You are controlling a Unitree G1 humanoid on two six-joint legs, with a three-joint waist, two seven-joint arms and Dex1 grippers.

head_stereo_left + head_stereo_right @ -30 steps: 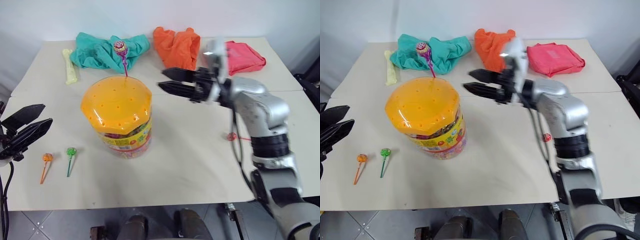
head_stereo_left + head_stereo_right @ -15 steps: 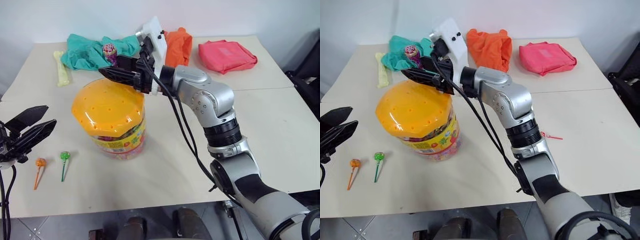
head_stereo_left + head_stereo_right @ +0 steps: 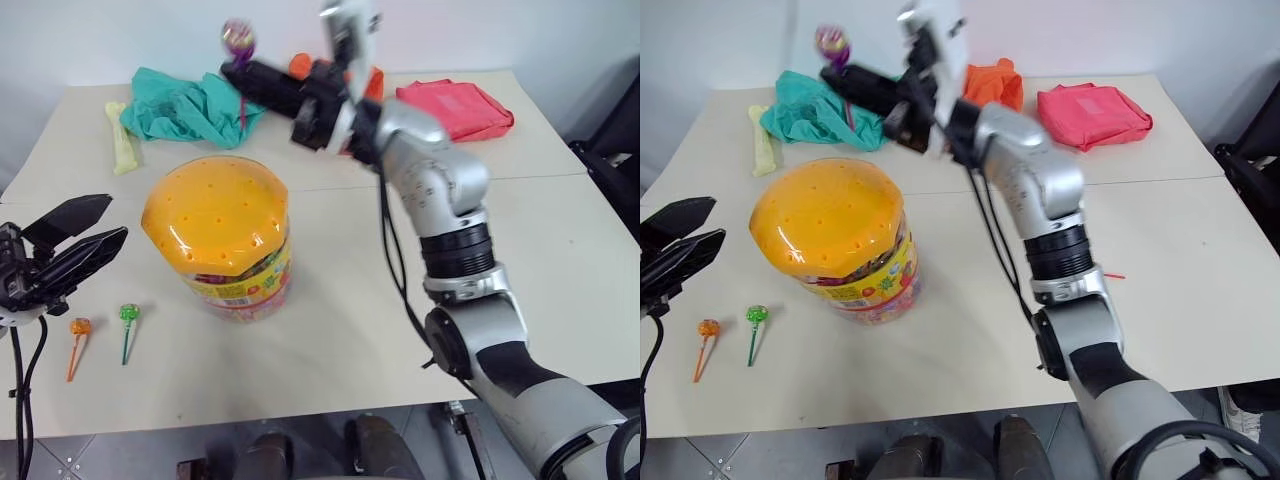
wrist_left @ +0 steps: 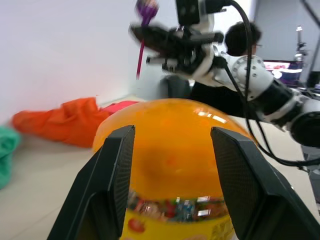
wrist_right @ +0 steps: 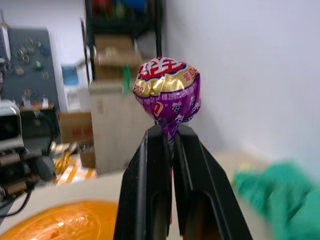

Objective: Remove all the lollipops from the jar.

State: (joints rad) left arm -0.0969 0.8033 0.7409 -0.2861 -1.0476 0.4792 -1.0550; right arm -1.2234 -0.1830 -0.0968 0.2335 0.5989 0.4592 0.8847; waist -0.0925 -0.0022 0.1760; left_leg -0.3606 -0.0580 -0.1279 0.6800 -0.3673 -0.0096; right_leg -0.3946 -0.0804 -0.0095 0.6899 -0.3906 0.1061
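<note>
- Right gripper [image 3: 240,72] raised above the back of the table [image 3: 560,260], fingers clamped together on the stick of a purple-wrapped lollipop [image 3: 238,38]; candy head stands just past the fingertips, clear of the jar.
- Jar [image 3: 225,240] upright on the table, orange domed lid [image 3: 218,212] on, sweets visible through the clear wall.
- Left gripper [image 3: 85,240] hovers to the left of the jar, fingers apart, holding nothing; in the left wrist view the jar sits framed between them, not touched.
- Orange lollipop [image 3: 79,328] and green lollipop [image 3: 129,314] lie side by side on the table in front-left of the jar.
- Teal cloth [image 3: 185,105], orange cloth [image 3: 992,82] and pink cloth [image 3: 458,106] lie along the back edge; a pale yellow stick [image 3: 120,145] lies left of the teal cloth.
</note>
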